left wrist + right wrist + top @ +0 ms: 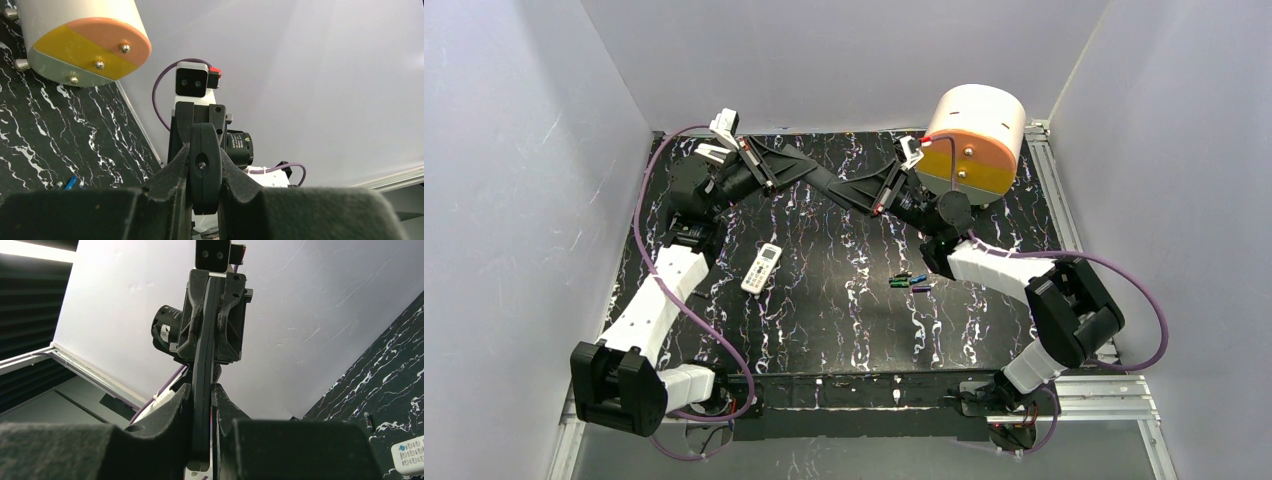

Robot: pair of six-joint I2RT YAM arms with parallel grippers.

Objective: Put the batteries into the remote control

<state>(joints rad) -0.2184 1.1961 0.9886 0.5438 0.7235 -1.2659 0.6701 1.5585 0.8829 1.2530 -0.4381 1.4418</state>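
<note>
Black, white-veined table (824, 330), pale walls (514, 180) all round. The remote control (761, 268) lies flat, batteries (909, 282) clustered well right of it. Beyond the remote, left gripper (204, 200) and right gripper (201, 435) both clamp one black strip (202, 365) aloft.

table (824, 330): glossy black marbled top | remote control (762, 268): smooth white plastic | black strip (203, 370): matt plastic | drum (75, 20): smooth satin shell, shiny metal screws (99, 64)
</note>
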